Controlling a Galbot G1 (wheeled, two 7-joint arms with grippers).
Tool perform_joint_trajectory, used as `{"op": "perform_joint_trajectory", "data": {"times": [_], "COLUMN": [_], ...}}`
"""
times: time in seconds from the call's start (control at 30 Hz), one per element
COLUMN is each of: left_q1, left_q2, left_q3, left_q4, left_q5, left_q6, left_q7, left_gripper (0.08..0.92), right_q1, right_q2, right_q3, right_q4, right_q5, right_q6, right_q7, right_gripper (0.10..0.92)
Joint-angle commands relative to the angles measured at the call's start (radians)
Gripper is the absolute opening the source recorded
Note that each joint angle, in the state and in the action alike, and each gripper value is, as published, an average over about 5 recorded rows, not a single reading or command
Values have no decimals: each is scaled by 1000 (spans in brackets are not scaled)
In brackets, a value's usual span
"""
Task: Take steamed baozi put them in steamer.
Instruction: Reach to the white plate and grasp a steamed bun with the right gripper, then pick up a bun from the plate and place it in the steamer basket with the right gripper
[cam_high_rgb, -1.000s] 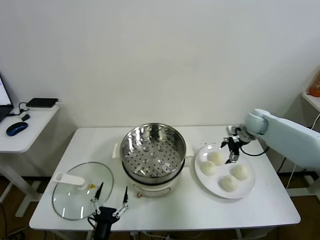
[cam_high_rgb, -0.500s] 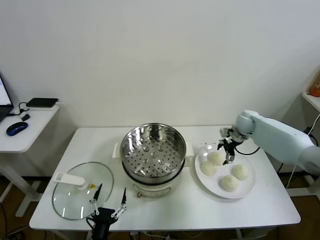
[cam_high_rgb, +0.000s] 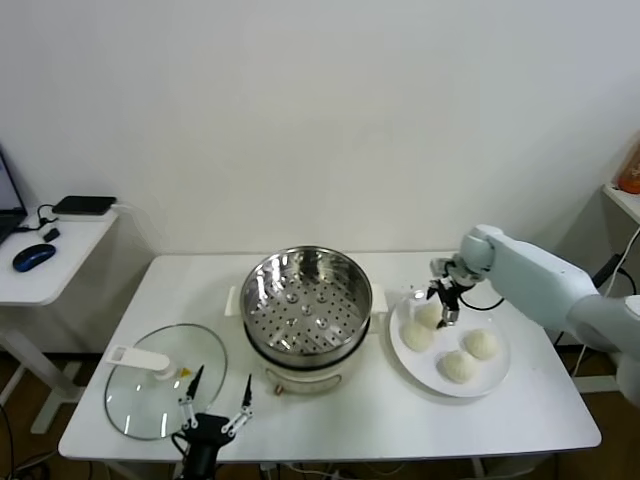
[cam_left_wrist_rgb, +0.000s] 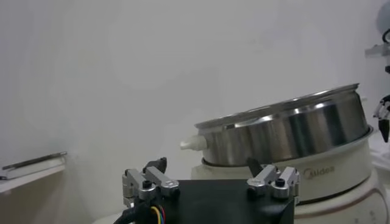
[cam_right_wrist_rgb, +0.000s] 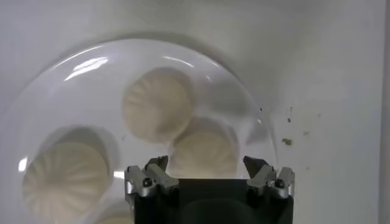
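The steamer (cam_high_rgb: 307, 300) is a shiny perforated steel basket on a white cooker base, standing mid-table with nothing in it; the left wrist view shows its wall (cam_left_wrist_rgb: 286, 131). Several creamy-white steamed baozi lie on a white plate (cam_high_rgb: 499, 378) to its right: the back one (cam_high_rgb: 430, 317), one beside it (cam_high_rgb: 416, 337) and two nearer ones (cam_high_rgb: 481, 344) (cam_high_rgb: 459, 366). My right gripper (cam_high_rgb: 443, 300) hangs open just above the back baozi (cam_right_wrist_rgb: 204, 152), its fingertips (cam_right_wrist_rgb: 156, 165) on either side of it, not touching. My left gripper (cam_high_rgb: 215, 396) rests open at the table's front edge.
A round glass lid (cam_high_rgb: 165, 380) with a white handle lies flat at the front left, close to the left gripper. A side table (cam_high_rgb: 60, 275) with a mouse stands further left. The plate's rim (cam_right_wrist_rgb: 85, 58) nearly touches the cooker base.
My right gripper has moved left over the plate, from between the baozi to above the back one, still open. The left arm has stayed where it was.
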Motion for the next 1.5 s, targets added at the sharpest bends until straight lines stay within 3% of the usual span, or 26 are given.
{"op": "perform_joint_trajectory", "data": {"times": [0.03, 0.3, 0.67, 1.13, 1.5], "left_q1": [2, 2, 1, 15, 24], "left_q2": [2, 2, -3, -3, -5], "left_q3": [-1, -2, -2, -9, -1], "left_q4": [-2, -7, -10, -27, -40], "left_q5": [2, 7, 11, 12, 18], "left_q6": [-2, 0, 2, -3, -5], "left_q7": [1, 2, 5, 1, 0], "left_gripper": [823, 823, 823, 823, 823], "right_q1": [-8, -11, 14, 409, 725], "right_q2": [18, 21, 1, -181, -112], "right_q3": [9, 9, -17, -350, -466], "right_q4": [-32, -35, 18, 458, 616], "right_q5": [-17, -13, -2, 138, 259], "right_q6": [-2, -8, -8, 47, 205], "right_q7": [5, -2, -3, -15, 13], "right_gripper": [823, 801, 616, 612, 630]}}
